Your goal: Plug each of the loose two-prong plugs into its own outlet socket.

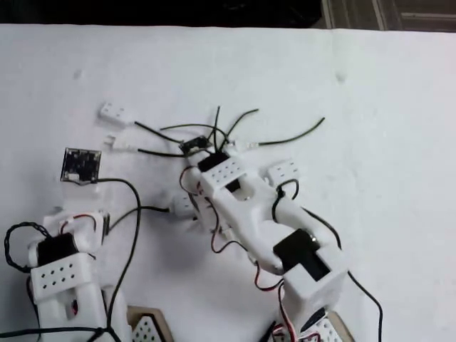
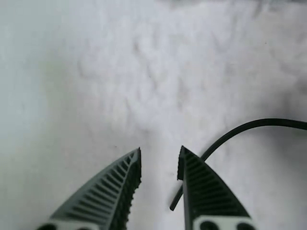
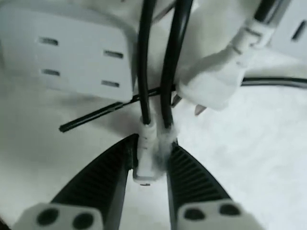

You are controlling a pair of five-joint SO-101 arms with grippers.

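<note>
The right gripper [image 3: 151,148] was clamped on a white plug [image 3: 144,160], pinched by the body. The black cords [image 3: 144,72] ran up and away from the fingers, probably so the plug end could be steered. The prongs of the held plug were hidden between the pads, so I couldn't tell which way they faced.

Just past it sat a white outlet block [image 3: 72,57], slot pairs facing the camera. It was near the held plug but not touching it, and was judged the likely target. A second plug [image 3: 211,84] lay beside the cords with bare prongs showing, not inserted.

The left gripper [image 2: 159,160] had a narrow gap and nothing in it. It was low over the table with a black cable [image 2: 240,129] passing just beside one finger. It looked parked out of the way and not working a plug.

In the high view, a far outlet socket [image 1: 116,112] and a loose plug [image 1: 121,142] lay near each other but apart, so that pair was not yet joined. Another socket piece [image 1: 283,172] sat just beside the right arm. A small dark board [image 1: 80,165] showed by the left arm, wired up, purpose unclear.

The table [image 1: 370,107] was covered in plain white, slightly wrinkled. A dark band ran beyond its far edge, and little of the room was readable.
</note>
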